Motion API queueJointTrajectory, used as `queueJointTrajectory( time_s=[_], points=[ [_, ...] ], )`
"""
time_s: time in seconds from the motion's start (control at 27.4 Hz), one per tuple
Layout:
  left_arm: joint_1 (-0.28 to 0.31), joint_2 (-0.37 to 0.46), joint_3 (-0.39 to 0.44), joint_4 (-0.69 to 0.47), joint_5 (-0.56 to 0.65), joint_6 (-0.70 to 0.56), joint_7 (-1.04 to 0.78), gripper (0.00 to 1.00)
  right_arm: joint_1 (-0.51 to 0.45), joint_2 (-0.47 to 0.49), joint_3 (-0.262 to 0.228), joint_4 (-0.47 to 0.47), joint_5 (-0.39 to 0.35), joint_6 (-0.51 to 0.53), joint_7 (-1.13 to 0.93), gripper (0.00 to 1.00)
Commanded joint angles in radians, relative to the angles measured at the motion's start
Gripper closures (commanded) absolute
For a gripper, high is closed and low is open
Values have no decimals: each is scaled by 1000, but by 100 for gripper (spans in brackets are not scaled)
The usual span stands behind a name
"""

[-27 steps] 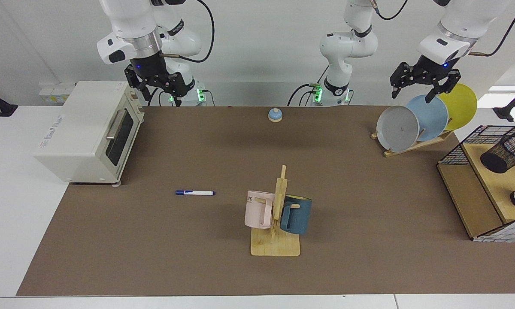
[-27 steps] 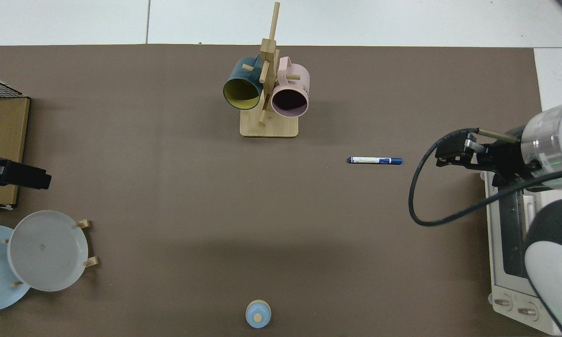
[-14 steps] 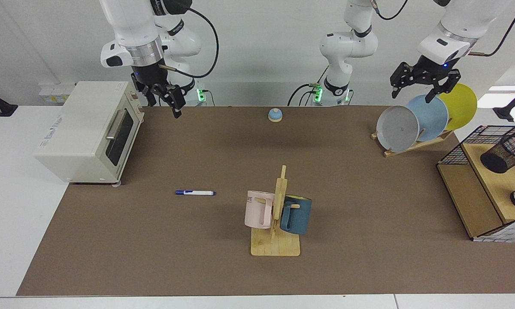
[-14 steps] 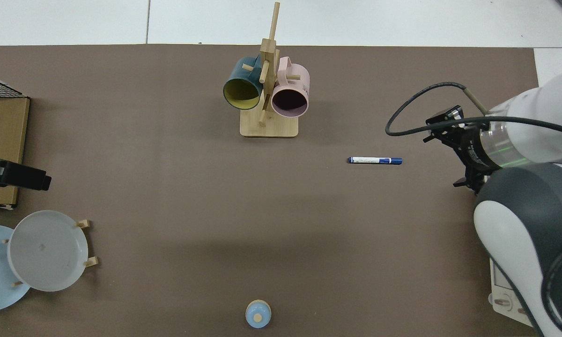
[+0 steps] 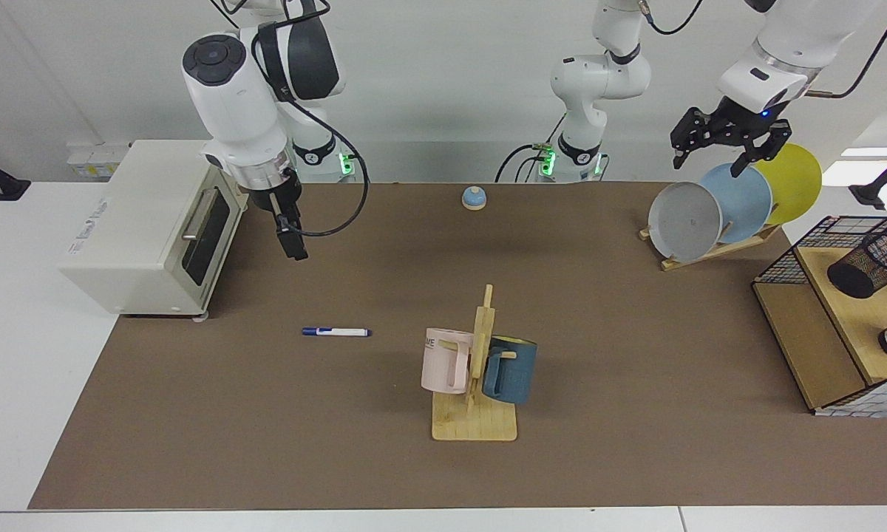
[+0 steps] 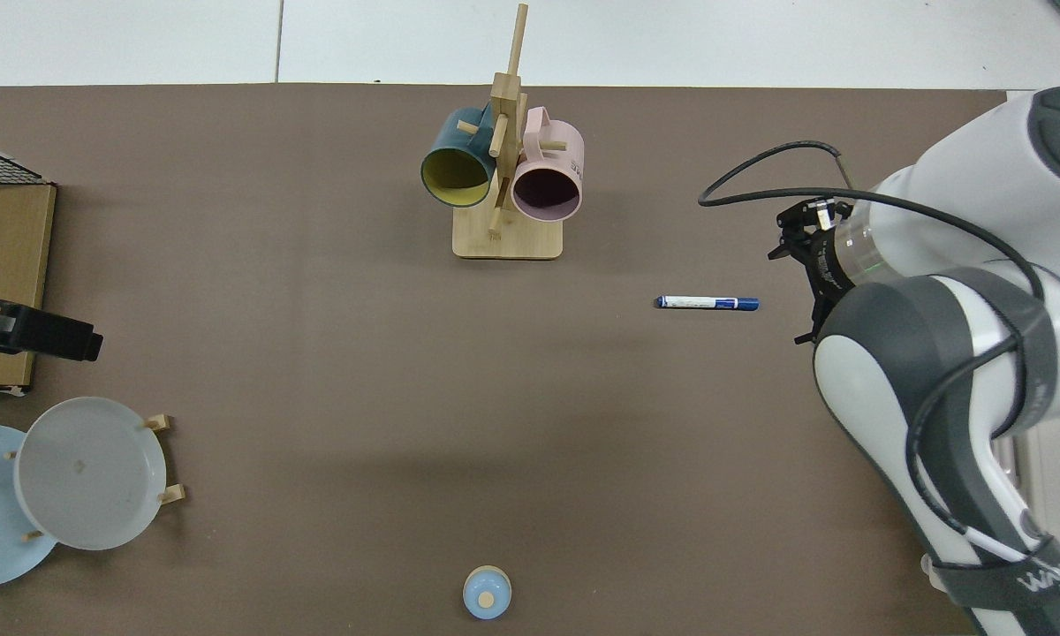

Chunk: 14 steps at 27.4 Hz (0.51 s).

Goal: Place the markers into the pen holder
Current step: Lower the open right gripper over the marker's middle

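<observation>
Facing view: marker [image 5: 335,332] lies flat on the worktop [image 5: 384,458], long axis across the view, dark blue cap twd the toaster oven [image 5: 151,225], w/ the mug rack [image 5: 476,377] well apart on the other side. Right gripper [image 5: 293,240] hangs above and behind it, holding nothing; fingers are parted. Left gripper [image 5: 724,144] waits over the plate rack [image 5: 724,210], fingers spread, empty. Pen holder [image 5: 874,264] sits upright on the wire rack's shelf, far from the marker.

Risks, as I judge: round barrel may roll if fingers close off-centre or along the axis; a long carry could end w/ the tip catching the holder's rim.

Top view: marker [image 6: 706,303] runs side to side, cap end nearest the right gripper [image 6: 804,265], not touching
</observation>
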Motion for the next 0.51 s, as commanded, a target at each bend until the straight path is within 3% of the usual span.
queueJointTrajectory(
  time_s=[0.0, 0.47],
  points=[
    [-7, -14, 6, -11, 9, -7, -9, 0, 34, 2, 4, -39, -9, 74, 63, 2],
    [-4, -16, 10, -14, 11, -10, -11, 0, 30, 132, 4, -47, -6, 258, 56, 2]
  ],
)
